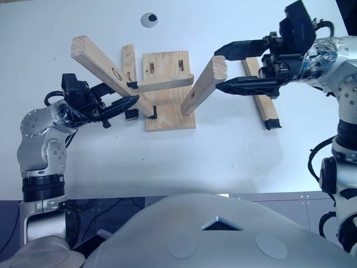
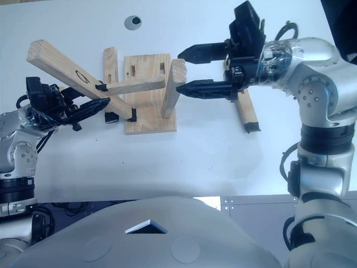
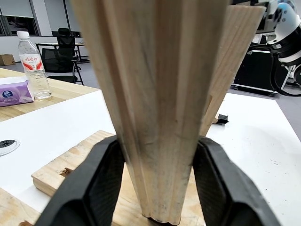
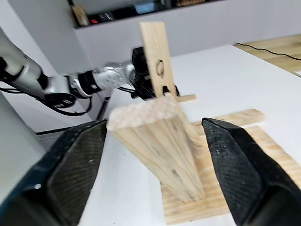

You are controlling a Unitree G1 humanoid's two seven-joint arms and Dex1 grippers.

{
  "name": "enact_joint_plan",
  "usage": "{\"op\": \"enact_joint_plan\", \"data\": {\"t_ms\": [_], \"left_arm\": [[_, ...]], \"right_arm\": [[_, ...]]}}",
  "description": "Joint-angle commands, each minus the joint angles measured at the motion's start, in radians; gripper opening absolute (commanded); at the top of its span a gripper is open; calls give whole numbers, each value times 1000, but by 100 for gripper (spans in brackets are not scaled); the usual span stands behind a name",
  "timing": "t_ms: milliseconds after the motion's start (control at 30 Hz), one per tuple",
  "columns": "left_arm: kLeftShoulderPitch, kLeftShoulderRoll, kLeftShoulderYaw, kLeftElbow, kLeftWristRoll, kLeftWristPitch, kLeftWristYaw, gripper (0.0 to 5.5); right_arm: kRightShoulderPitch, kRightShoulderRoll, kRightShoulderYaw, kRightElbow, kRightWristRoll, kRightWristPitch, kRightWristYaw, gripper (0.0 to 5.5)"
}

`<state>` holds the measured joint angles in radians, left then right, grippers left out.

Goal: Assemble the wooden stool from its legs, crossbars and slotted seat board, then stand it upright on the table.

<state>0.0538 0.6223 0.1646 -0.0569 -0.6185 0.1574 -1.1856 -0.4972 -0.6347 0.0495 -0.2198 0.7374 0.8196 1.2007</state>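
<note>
Both head views looked forward and down over the table, sharing the whole seat board. The left wrist view sat close against its held leg. The right wrist view looked past the other leg, facing the opposite arm.

White table bearing stool parts
Flat pale wooden slotted seat board at centre; black-capped wooden leg just beside its left, second capped leg off right; round grey disc farther back.
</note>
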Motion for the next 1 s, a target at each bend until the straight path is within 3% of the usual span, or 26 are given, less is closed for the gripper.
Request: {"op": "enact_joint_plan", "data": {"t_ms": [33, 167, 1000], "left_arm": [[13, 10, -21, 17, 29, 22, 0, 210], [8, 9, -22, 21, 30, 20, -2, 210], [80, -1, -47, -50, 46, -26, 27, 209]], "right_arm": [[-4, 20, 6, -17, 15, 8, -26, 300], [-2, 20, 11, -15, 26, 8, -37, 227], [-78, -5, 44, 160, -74, -74, -30, 218]]}}
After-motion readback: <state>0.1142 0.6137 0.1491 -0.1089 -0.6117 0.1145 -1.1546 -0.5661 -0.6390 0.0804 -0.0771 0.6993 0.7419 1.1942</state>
